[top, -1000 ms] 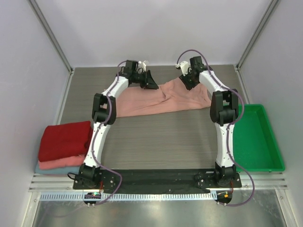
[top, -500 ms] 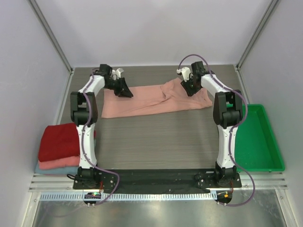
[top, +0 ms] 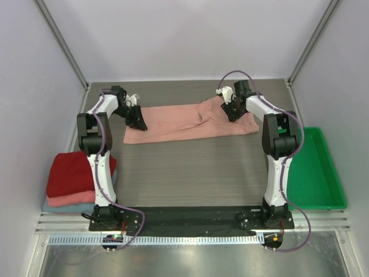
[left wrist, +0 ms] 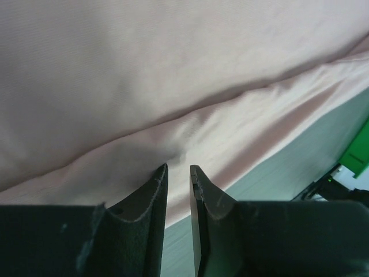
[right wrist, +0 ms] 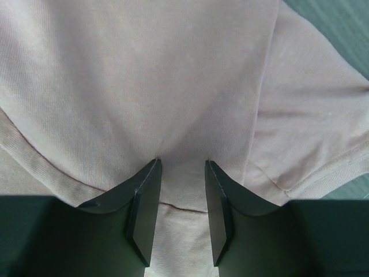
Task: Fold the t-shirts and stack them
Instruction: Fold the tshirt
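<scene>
At the far left, near the front edge of the surface (top: 190, 173), sits a stack of folded t-shirts (top: 78, 173). It has a dark red one on top, a salmon-pink one under it and a light-blue one at the bottom.

Farther back lies the dusty-pink t-shirt (top: 179, 122). It is spread out flat, and its long side runs from left to right across the surface. Each arm is at one end of it.

The left jaws are at the shirt's left end. They are almost closed but hold none of the pink cloth at their tips. The right jaws are at the right end, by a sleeve seam. They stand a bit wider and also hold no cloth between them.

Once both ends are held, the next fold will likely bring one end over the other along that long line.

The green tray (top: 314, 196) sits at the far right, well apart.
</scene>
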